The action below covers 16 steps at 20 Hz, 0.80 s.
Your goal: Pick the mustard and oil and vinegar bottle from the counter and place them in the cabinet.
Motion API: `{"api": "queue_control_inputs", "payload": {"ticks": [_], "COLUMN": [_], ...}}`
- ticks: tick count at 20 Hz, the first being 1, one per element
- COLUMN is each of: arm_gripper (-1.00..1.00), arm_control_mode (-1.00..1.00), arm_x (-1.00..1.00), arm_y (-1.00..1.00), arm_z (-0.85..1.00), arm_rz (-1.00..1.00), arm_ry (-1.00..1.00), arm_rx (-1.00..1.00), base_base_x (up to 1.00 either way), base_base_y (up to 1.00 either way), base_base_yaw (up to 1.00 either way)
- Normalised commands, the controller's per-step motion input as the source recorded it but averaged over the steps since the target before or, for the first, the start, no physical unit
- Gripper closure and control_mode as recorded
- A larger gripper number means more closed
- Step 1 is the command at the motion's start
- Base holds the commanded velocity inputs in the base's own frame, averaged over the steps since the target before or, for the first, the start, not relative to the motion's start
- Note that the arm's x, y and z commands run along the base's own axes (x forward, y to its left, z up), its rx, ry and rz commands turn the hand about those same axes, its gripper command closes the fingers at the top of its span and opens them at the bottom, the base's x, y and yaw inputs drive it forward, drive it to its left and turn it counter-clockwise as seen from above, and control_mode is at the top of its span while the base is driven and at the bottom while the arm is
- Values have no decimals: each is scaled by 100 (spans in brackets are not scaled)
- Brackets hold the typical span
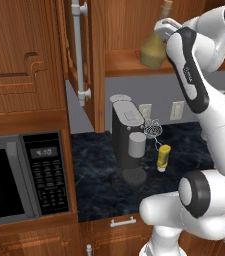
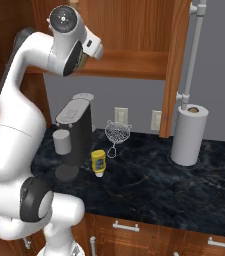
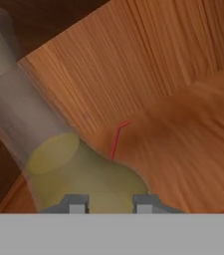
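Note:
The oil and vinegar bottle (image 1: pixel 151 51), an olive-gold cruet with a cork stopper, is up at the open cabinet, at the front of its shelf board (image 1: pixel 121 61). My gripper (image 1: pixel 160 36) is shut on the bottle's bulb. In the hand view the bulb (image 3: pixel 86 174) sits between my fingertips (image 3: pixel 77 204), its clear neck slanting to the upper left, with the shelf (image 3: pixel 193 139) behind it. Whether the bottle touches the shelf I cannot tell. The mustard (image 1: pixel 163 156) (image 2: pixel 98 162) stands upright on the dark counter (image 1: pixel 96 175) (image 2: pixel 154 185) beside the coffee machine.
A black coffee machine (image 1: pixel 127 140) (image 2: pixel 73 135) and a wire strainer (image 1: pixel 153 130) (image 2: pixel 117 132) stand below the cabinet. The cabinet door (image 1: pixel 96 60) hangs open with its bar handle (image 1: pixel 78 50) (image 2: pixel 193 50). A paper towel roll (image 2: pixel 189 135) is to the right, a microwave (image 1: pixel 19 175) to the left.

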Motion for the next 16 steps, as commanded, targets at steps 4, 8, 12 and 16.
{"api": "queue_control_inputs", "payload": {"ticks": [4,8,12,16], "arm_gripper": [100,100,100,100], "arm_control_mode": [-100,-100,-100,-100], "arm_x": [41,34,34,31], "arm_y": [0,0,0,0], "arm_z": [0,0,0,0], "arm_rz": [0,0,0,0], "arm_ry": [0,1,1,0], "arm_rx": [0,0,0,0], "base_base_x": [0,0,0,0], "base_base_y": [0,0,0,0], "base_base_yaw": [0,0,0,0]}}
